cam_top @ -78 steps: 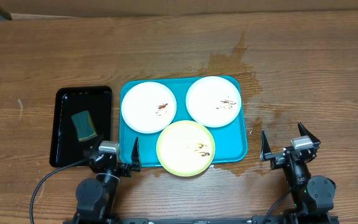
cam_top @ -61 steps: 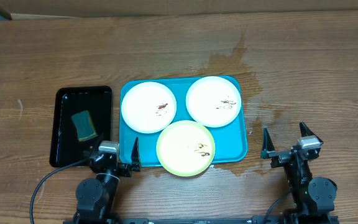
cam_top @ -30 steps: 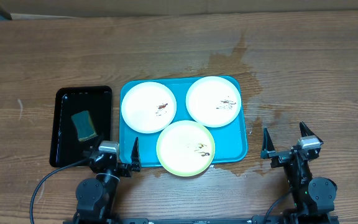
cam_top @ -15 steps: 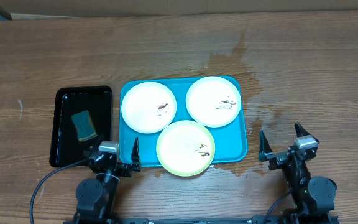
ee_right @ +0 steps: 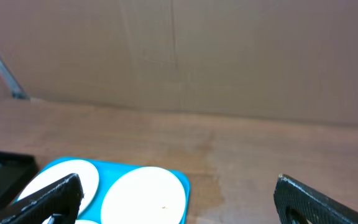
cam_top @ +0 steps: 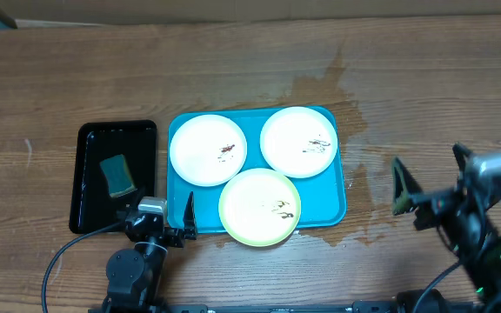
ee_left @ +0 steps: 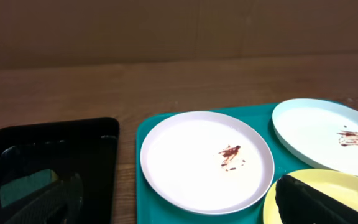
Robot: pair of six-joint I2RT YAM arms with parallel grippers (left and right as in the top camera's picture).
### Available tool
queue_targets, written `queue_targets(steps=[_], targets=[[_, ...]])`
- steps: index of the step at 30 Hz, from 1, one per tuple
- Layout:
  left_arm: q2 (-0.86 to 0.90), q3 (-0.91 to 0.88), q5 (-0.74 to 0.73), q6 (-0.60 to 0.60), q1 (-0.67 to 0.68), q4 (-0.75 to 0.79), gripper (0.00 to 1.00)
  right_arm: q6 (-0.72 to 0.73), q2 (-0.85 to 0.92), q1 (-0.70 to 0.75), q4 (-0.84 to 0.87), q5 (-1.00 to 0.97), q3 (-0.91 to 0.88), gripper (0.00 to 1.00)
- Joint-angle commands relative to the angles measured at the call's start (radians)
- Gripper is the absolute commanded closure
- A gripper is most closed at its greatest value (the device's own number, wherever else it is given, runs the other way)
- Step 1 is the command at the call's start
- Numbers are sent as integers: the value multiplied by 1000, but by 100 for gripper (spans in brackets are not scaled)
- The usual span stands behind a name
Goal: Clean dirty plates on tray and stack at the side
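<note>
The turquoise tray [cam_top: 337, 204] holds three dirty plates with brown smears: a white plate [cam_top: 208, 149] at the left, a white plate [cam_top: 299, 142] at the right, and a pale yellow-green plate [cam_top: 260, 207] in front. My left gripper [cam_top: 161, 211] is open and empty at the tray's front left corner. Its view shows the left white plate [ee_left: 206, 162], the right white plate [ee_left: 325, 134] and the yellow-green plate [ee_left: 303, 183]. My right gripper [cam_top: 431, 180] is open and empty, raised to the right of the tray. Its view shows the right white plate [ee_right: 145, 195].
A black tray [cam_top: 93, 196] with a green sponge [cam_top: 117, 175] stands left of the turquoise tray. A wet stain [cam_top: 359, 130] spreads over the wooden table behind and to the right of the tray. A cardboard wall runs along the back edge.
My right arm has risen and moved to the right and back from its rest spot, its gripper still open. The left arm and the plates have not moved.
</note>
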State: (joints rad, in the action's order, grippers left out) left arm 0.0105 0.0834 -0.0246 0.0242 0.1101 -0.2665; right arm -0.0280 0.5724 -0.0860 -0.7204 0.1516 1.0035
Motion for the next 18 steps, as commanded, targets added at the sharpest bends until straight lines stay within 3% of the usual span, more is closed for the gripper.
queue_targets(steps=[1, 6, 11, 18], targets=[[-4, -1, 6, 1, 2, -5, 0, -2, 259, -5, -243, 8, 315, 0], [-4, -1, 6, 1, 2, -5, 0, 62, 507, -5, -471, 147, 568, 0], [-4, -1, 6, 1, 2, -5, 0, 62, 601, -5, -486, 309, 568, 0], [-4, 31, -39, 23, 1, 82, 0, 63, 660, -5, -526, 293, 568, 3]])
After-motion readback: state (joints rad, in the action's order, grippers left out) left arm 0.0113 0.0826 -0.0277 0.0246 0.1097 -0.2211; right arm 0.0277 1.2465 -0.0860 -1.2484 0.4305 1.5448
